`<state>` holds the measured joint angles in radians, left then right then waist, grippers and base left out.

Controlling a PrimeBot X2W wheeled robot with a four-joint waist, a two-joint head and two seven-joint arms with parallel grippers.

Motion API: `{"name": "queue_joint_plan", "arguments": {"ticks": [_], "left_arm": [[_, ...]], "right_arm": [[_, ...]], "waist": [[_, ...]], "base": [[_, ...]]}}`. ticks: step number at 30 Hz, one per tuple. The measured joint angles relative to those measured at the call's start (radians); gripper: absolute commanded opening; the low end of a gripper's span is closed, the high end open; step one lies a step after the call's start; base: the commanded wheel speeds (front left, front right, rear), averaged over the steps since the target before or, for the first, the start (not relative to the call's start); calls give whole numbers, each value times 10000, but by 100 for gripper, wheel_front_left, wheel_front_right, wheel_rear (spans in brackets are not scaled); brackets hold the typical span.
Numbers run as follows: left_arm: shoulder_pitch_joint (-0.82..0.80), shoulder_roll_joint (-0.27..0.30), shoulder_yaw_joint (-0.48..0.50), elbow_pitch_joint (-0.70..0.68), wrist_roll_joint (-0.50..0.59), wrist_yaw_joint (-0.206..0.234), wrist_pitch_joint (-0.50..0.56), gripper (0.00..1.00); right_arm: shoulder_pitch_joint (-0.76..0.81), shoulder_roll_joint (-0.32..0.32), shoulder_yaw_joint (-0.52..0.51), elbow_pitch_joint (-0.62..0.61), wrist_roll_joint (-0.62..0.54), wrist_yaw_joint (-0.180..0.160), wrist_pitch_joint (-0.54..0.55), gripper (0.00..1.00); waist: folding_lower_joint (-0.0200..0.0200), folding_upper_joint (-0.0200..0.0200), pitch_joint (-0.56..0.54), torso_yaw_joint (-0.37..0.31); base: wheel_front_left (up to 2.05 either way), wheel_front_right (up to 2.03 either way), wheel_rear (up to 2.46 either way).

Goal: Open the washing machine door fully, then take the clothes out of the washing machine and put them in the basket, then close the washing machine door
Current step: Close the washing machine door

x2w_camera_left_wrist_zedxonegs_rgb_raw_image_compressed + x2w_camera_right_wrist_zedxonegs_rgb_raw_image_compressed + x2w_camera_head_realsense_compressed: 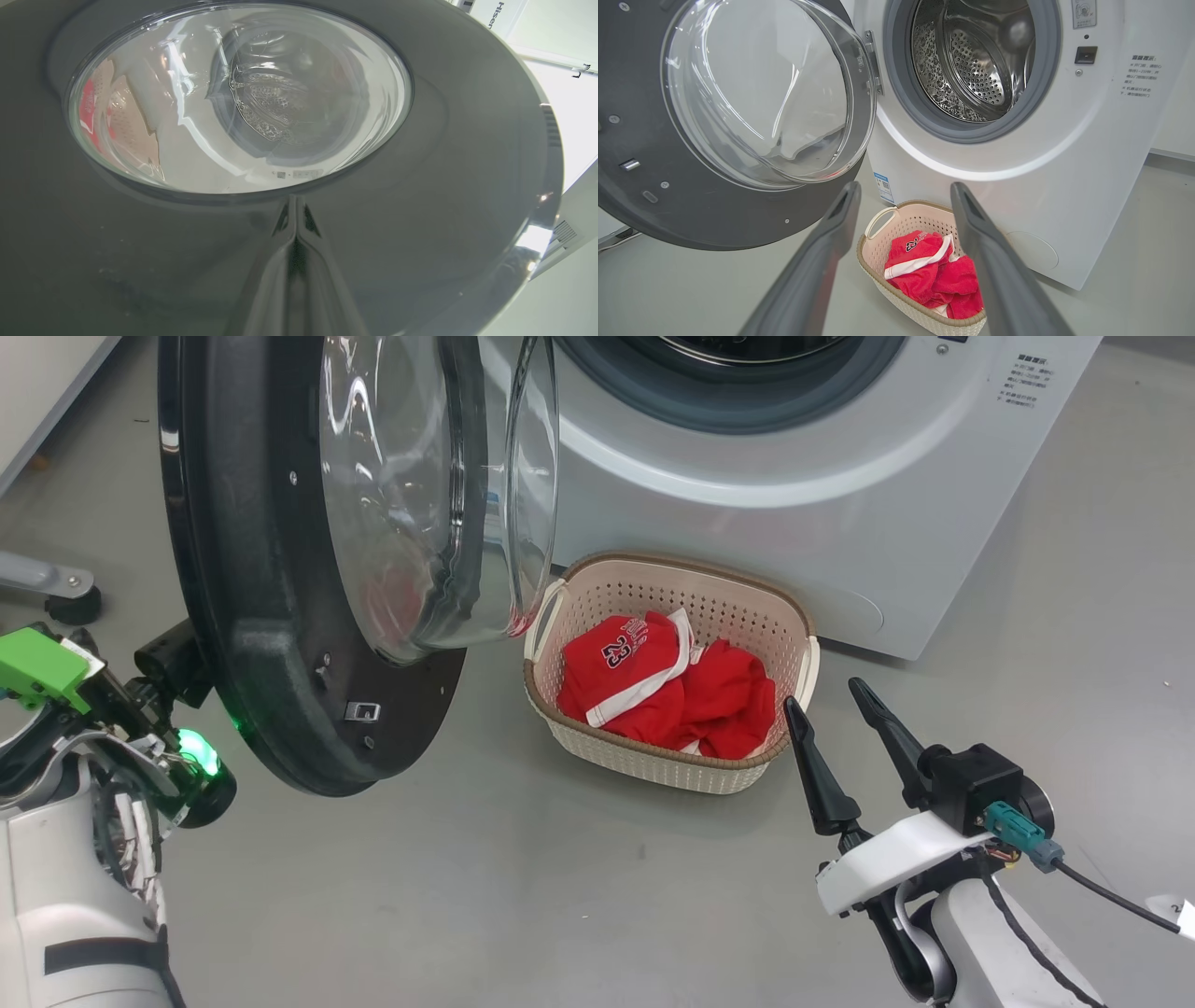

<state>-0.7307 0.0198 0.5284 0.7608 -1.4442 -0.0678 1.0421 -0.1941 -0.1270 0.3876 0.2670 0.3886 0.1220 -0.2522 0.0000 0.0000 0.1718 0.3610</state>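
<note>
Since the clothes [667,686] lie in the basket [644,765] before the washing machine [747,523], closing is due: left jaws, pinched shut, touch the open washing machine door [261,616] from its left; right jaws gape near the basket. Next, push it right till latched.

One white front-loading washer [1017,186], one round black glass-windowed door [714,219], and one cream perforated plastic basket [920,219] before the right pincer [906,186]; heaped red white-trimmed garments [924,275], number indistinct.
</note>
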Motion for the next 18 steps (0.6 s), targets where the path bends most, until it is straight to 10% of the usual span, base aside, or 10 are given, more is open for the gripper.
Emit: {"name": "queue_joint_plan", "arguments": {"ticks": [18], "left_arm": [[746,-33,-428,-1022,109,56,-407,0]], "right_arm": [[34,40,-17,2,0,2,0,100]], "waist": [[0,0,-111,-33]], "base": [[0,0,0]]}}
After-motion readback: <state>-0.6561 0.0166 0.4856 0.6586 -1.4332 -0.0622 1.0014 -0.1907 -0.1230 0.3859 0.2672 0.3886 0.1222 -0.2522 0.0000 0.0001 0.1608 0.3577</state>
